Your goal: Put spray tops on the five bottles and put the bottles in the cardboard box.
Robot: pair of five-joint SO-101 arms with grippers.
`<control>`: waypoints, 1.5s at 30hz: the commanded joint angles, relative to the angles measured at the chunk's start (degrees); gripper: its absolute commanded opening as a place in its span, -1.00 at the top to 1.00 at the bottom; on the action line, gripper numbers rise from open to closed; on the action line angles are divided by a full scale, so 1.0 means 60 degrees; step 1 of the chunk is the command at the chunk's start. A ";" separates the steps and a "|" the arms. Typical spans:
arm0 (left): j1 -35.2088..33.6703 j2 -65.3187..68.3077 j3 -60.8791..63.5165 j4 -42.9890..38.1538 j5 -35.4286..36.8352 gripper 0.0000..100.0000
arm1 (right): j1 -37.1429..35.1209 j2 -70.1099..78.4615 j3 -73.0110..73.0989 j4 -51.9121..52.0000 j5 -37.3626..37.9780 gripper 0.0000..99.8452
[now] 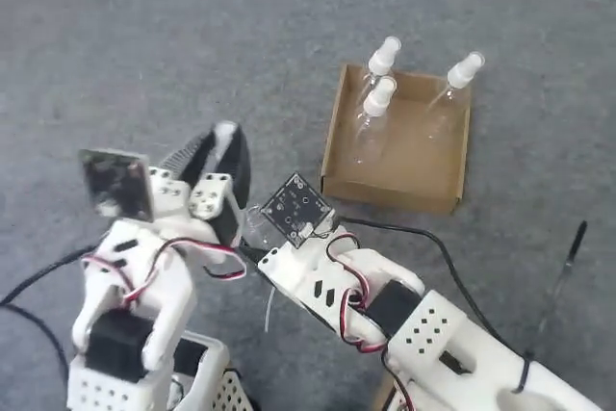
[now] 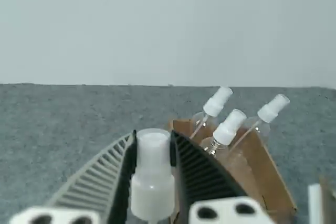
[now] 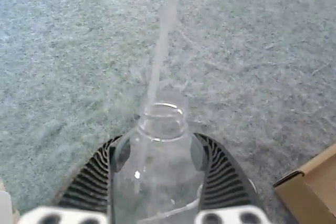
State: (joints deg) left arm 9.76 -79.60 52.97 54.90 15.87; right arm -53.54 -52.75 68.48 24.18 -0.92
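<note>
My left gripper (image 2: 153, 136) is shut on a white spray top (image 2: 153, 174), also seen in the high view as spray top (image 1: 225, 132) at the tip of the left arm. The top's thin dip tube (image 3: 160, 51) runs down into the open neck of a clear bottle (image 3: 157, 156). My right gripper (image 3: 160, 148) is shut on that bottle, just below the neck. In the high view the bottle (image 1: 255, 223) is partly hidden under the right arm's camera board. The cardboard box (image 1: 332, 132) stands at the back right with three capped bottles (image 1: 377, 103) in it.
The surface is grey carpet. The box's corner (image 3: 312, 187) lies close beside my right gripper. A thin black rod (image 1: 568, 257) lies at the right. Both arm bases and their cables fill the front of the high view.
</note>
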 commanded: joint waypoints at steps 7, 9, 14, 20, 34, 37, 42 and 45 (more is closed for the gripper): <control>0.0425 -0.0234 0.0154 -0.0352 -0.0147 0.97 | 0.0022 -0.0359 0.0176 -0.0242 -0.0059 0.99; 0.0425 -0.0234 0.0154 -0.0352 -0.0147 0.97 | 0.0022 -0.0359 0.0190 -0.0256 -0.0059 0.99; 0.0410 -0.0249 0.0168 -0.0322 -0.0147 0.97 | 0.0022 -0.0359 0.0190 -0.0242 -0.0059 0.99; 0.0410 -0.0249 0.0168 -0.0190 -0.0161 0.97 | 0.0022 -0.0359 0.0190 -0.0198 -0.0059 0.99; 0.0410 -0.0249 0.0139 -0.0161 -0.0161 0.97 | 0.0037 -0.0828 0.0440 -0.1385 -0.0059 0.99; 0.0410 -0.0249 0.0139 -0.0161 -0.0161 0.95 | 0.0139 -0.1223 0.0630 -0.1487 -0.0059 0.99; 0.0410 -0.0249 0.0139 -0.0147 -0.0176 0.77 | 0.0447 -0.1458 0.0674 -0.1458 -0.0088 0.99; 0.0410 -0.0249 0.0139 -0.0147 -0.0176 0.76 | 0.0432 -0.1458 0.0674 -0.1458 -0.0103 0.99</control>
State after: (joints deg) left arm 12.04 -80.13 54.20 54.11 15.25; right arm -51.78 -59.25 73.05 16.97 -0.92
